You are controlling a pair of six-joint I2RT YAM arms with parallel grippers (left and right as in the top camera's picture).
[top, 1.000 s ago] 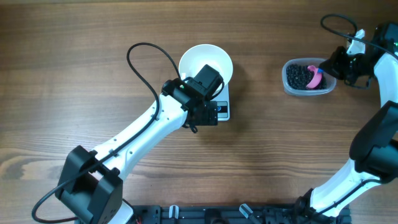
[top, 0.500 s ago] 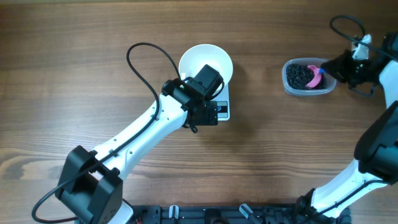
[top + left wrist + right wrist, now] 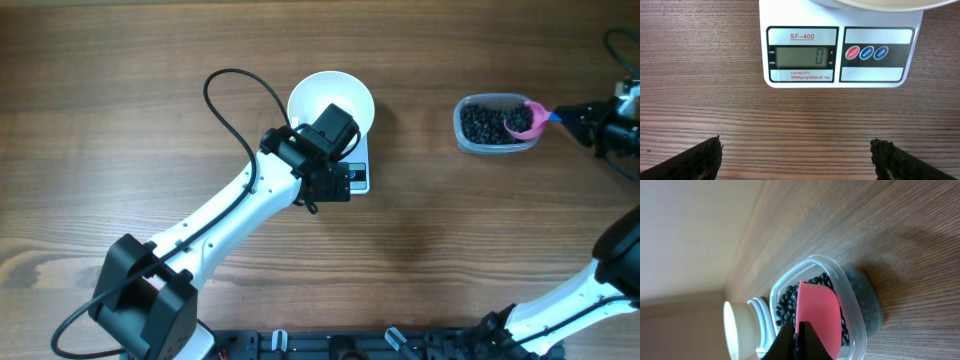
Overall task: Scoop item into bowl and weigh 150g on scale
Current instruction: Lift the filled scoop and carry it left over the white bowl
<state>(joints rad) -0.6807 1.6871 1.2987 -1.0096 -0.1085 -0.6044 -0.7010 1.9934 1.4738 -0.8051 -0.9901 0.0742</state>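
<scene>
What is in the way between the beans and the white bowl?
Nothing visible is. The table between the tub of beans and the bowl is bare. The left claw hangs open in front of the scale, and its wrist covers only the bowl's near edge, away from the side facing the tub.

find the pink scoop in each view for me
overhead: pink scoop far right, at the clear tub's right end
left wrist: not in it
right wrist: bottom centre, over the beans in the tub
shared: the white bowl, in all three views
</scene>
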